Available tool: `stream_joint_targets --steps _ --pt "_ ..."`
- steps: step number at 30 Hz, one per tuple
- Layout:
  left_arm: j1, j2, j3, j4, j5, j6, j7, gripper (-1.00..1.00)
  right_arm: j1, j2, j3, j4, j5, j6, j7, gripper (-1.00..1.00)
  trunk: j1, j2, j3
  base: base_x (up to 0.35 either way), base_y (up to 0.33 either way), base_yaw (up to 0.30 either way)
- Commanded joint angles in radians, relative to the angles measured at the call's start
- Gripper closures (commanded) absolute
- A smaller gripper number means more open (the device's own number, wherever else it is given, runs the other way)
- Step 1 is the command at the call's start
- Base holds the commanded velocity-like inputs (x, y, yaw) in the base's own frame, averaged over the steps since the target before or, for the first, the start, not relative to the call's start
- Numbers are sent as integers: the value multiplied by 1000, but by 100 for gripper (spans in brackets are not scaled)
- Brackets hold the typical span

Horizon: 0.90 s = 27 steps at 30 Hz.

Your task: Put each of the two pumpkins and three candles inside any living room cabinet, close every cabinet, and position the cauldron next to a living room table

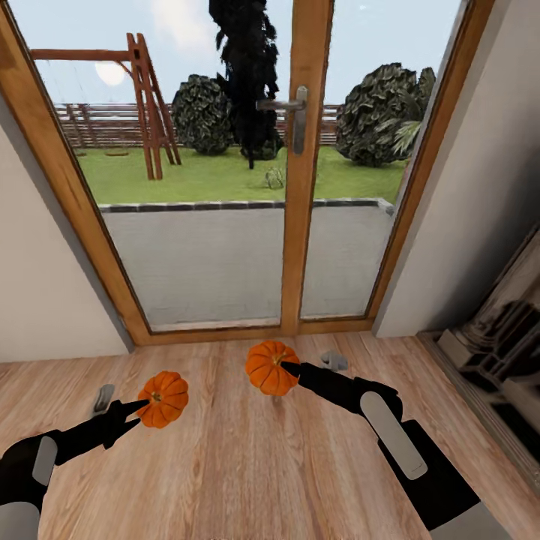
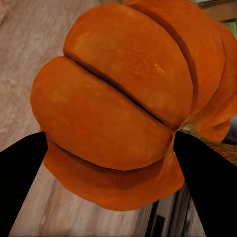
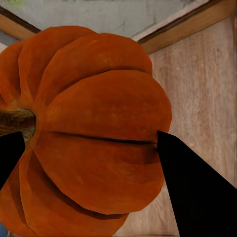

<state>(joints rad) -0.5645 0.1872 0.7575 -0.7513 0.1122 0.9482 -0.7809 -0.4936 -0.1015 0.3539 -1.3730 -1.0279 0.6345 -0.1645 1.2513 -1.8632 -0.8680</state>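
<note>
i'm facing a glazed wooden door (image 1: 300, 150) with a metal handle (image 1: 296, 116), garden and a swing frame (image 1: 146, 105) beyond the glass. both arms are out in front of me over the wooden floor (image 1: 225, 465), each carrying a pumpkin.

my left gripper (image 1: 139, 411) is pinching the left pumpkin (image 1: 163, 399), which sits off the floor, toward the left side of the boards and a little nearer me than the other one. in the left wrist view the orange ribbed body (image 2: 118, 108) is pressed between the two black fingers (image 2: 19, 173), one on each flank, with the brown stem poking out beside the far finger.

my right gripper (image 1: 291, 369) is clamped on the right pumpkin (image 1: 271, 367), held above the floor near the middle, just short of the door's bottom rail. the right wrist view has the same story: fingers (image 3: 197, 192) squeezed against both sides of the fruit (image 3: 98, 143), dark stem (image 3: 17, 121) lying close to one fingertip, door frame and floor behind.

the two pumpkins are apart from each other, not touching. white walls flank the door, and something stands along the floor's right edge; i can't tell what it is.
</note>
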Motion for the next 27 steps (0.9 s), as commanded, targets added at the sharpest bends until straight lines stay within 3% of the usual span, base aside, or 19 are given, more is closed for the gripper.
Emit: stream_joint_targets --steps 1,21,27 --pt "0 0 0 0 4 3 2 100 0 0 0 3 -4 -1 3 100 -4 7 4 -144 0 -254" --pt "0 1 0 0 6 4 2 100 0 0 2 8 -3 -1 3 100 -81 147 84 -16 0 -254" --pt "0 3 6 0 8 17 0 100 0 0 3 9 -3 -1 3 100 -81 147 90 0 0 -254"
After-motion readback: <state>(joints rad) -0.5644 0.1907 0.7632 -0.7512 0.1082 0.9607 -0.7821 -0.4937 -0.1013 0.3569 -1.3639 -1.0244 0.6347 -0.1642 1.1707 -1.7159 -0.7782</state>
